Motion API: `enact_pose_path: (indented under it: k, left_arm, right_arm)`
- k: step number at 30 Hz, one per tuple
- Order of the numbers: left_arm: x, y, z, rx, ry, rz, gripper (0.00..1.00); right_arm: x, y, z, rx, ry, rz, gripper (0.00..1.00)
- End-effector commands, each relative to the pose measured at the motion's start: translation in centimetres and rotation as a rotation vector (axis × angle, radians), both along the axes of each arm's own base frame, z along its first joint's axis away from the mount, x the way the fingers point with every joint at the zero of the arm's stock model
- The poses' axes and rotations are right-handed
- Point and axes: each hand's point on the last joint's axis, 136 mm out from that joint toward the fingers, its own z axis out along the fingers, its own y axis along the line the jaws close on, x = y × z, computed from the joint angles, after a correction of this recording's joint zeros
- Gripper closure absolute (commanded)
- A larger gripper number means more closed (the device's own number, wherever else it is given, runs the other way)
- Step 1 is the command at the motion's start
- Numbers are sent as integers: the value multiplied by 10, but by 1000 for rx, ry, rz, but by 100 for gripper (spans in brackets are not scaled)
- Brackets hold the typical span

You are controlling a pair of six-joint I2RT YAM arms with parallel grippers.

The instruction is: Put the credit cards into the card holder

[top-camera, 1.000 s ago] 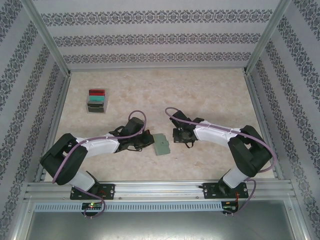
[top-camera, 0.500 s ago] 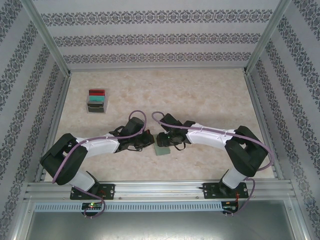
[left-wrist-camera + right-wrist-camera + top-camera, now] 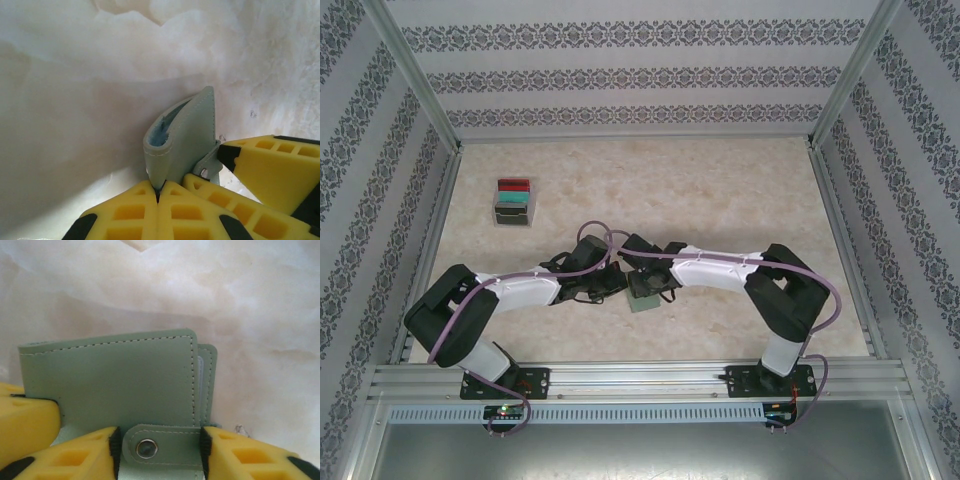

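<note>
sage-green card holder (image 3: 115, 380) with pale stitching, yellow left claw (image 3: 157, 192), cream marbled bench (image 3: 720, 190), red and teal credit cards (image 3: 513, 186)

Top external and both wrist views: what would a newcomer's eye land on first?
Both arms meet mid-table at the green card holder. The left gripper is shut on its edge, and the right gripper straddles its snap tab; whether it pinches the tab is unclear. At the far left, red and teal credit cards stand in a clear tray.
</note>
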Motion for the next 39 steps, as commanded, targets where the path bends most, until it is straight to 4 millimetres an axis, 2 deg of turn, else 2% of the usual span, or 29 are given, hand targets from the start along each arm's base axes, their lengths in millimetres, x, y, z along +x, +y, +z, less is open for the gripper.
enact_pose_path:
  k: [1, 5, 9, 13, 20, 27, 30, 34, 35, 39]
  left_arm:
    - [9, -3, 18, -13, -57, -8, 100]
    - [4, 9, 14, 26, -55, 0, 100]
    - [1, 14, 8, 40, -45, 2, 100]
    - [0, 14, 6, 39, -44, -3, 100]
    - [2, 9, 12, 52, -60, -57, 100]
    - [5, -3, 10, 55, -45, -122, 100]
    - [7, -4, 7, 72, -49, -146, 100]
    - [14, -1, 13, 118, -78, -150, 100]
    - [16, 0, 15, 128, -85, -152, 100]
    - [24, 3, 28, 189, -107, -175, 81]
  right_arm:
    - [-5, -57, -18, -244, -13, -69, 68]
    - [0, -65, -11, -169, -18, -122, 86]
    - [6, -70, -11, -85, 12, -169, 93]
    - [9, -76, -13, -94, 22, -184, 97]
    - [11, -86, -19, -65, 60, -207, 82]
    - [9, -103, -33, -160, 88, -205, 78]
    - [6, -102, -33, -149, 107, -207, 78]
    - [7, -91, -17, -59, 91, -218, 76]
    - [8, -89, -12, -37, 76, -225, 71]
    - [13, -82, 10, 51, 25, -251, 67]
